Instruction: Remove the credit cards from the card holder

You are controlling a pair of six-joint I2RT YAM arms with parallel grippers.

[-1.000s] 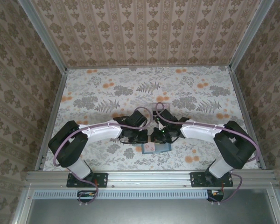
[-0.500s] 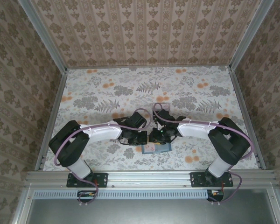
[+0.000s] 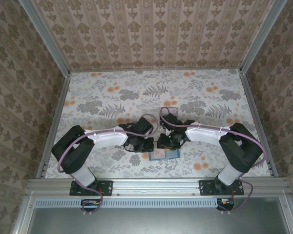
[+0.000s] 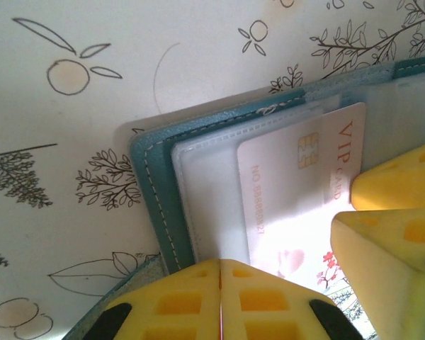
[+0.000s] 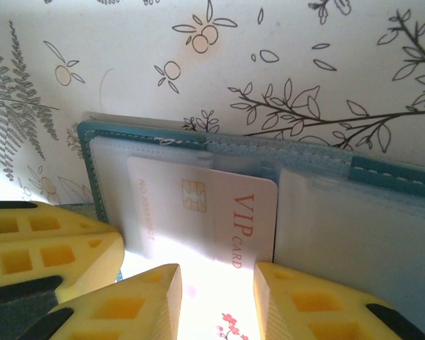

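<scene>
Card holder (image 4: 166,212): dark-teal outer skin, leather-like and fine-grained, with a low sheen. Pale thread stitching (image 4: 150,177) runs along its edge. Inner pockets (image 5: 340,241): frosted translucent plastic film, smooth and slightly glossy. Credit card (image 4: 283,184): smooth pale plastic, glossy enough to glare white at its lower end, with orange print and a metallic gold chip (image 4: 308,150). Jaws of the left gripper (image 4: 220,269) and right gripper (image 5: 214,283): yellow moulded plastic, matt, with recessed cells. Table (image 5: 304,42): matt printed covering; cloth or paper cannot be told. Frame rail (image 3: 156,185): bare silver metal, satin finish.
</scene>
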